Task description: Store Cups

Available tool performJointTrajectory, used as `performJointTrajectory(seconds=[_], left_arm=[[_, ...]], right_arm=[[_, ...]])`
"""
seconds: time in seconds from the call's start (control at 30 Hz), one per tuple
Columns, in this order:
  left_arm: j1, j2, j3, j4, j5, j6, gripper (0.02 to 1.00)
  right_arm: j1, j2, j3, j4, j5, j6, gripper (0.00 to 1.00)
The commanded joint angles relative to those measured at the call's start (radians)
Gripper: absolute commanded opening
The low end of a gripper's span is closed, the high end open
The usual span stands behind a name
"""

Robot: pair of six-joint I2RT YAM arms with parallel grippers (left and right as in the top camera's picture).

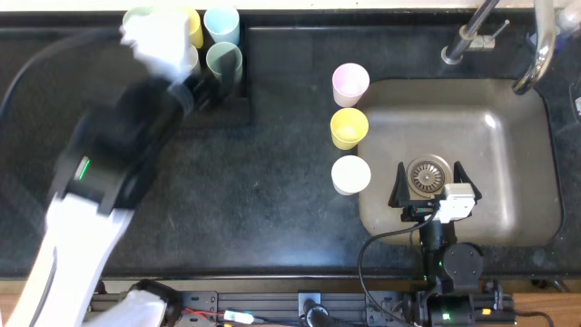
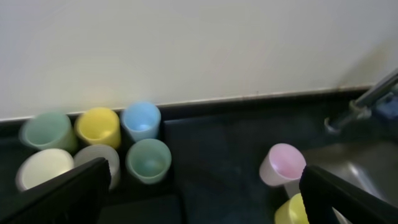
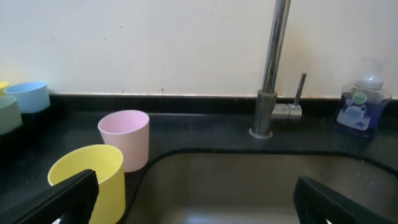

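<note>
1. Hanging above the counter point(image 1: 272, 200) just in front of the tray point(image 1: 227, 113), the left gripper point(image 2: 205, 199) has its fingers spread wide and pinches nothing.
2. Six cups stand upright in the tray, with the green cup point(image 2: 149, 160) at its near edge. The room beside that cup looks like the likely slot for the next one.
3. Three cups line the edge of the sink point(image 1: 508, 209), close together: the pink cup point(image 1: 350, 82), the yellow cup point(image 1: 349, 127) and the white cup point(image 1: 350, 173).
4. The pink cup sits at the row's end and nearest the tray, so it seems the easiest pick. Come down from above with one finger inside the rim and one outside, on the side away from the yellow cup.
5. Close gently, since a light cup may tip or skid, and lift straight up before crossing to the tray.
6. The right gripper point(image 1: 429, 182) hangs over the sink's drain with its fingers apart and empty, well clear of that route.
</note>
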Motion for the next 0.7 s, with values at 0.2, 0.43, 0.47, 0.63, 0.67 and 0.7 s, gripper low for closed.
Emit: performJointTrajectory(seconds=[0.2,0.43,0.47,0.63,0.67,0.7], left_arm=[[-0.218,0.634,0.703,-0.425,-0.15,-0.276,1.0],[-0.263,0.905,0.876,-0.462,-0.074,-0.378,1.0],[-0.266,0.93,0.888,-0.459,-0.068,-0.384,1.0],[-0.274,1.023,0.912,-0.456,-0.069,-0.425,1.0],[-0.274,1.034,0.912,-0.457,-0.068,-0.428,1.0],[-0.275,1.044,0.912,-0.456,-0.068,-0.428,1.0]], right_arm=[[-0.006,-0.004,-0.013,0.004,-0.011,0.003,0.996],[-0.006,-0.004,-0.013,0.004,-0.011,0.003,0.998],[-0.006,-0.004,-0.013,0.004,-0.011,0.003,0.998],[-0.006,-0.004,-0.013,0.004,-0.011,0.003,0.998],[-0.006,-0.004,-0.013,0.004,-0.011,0.003,0.998],[-0.006,-0.004,-0.013,0.004,-0.011,0.003,0.996]])
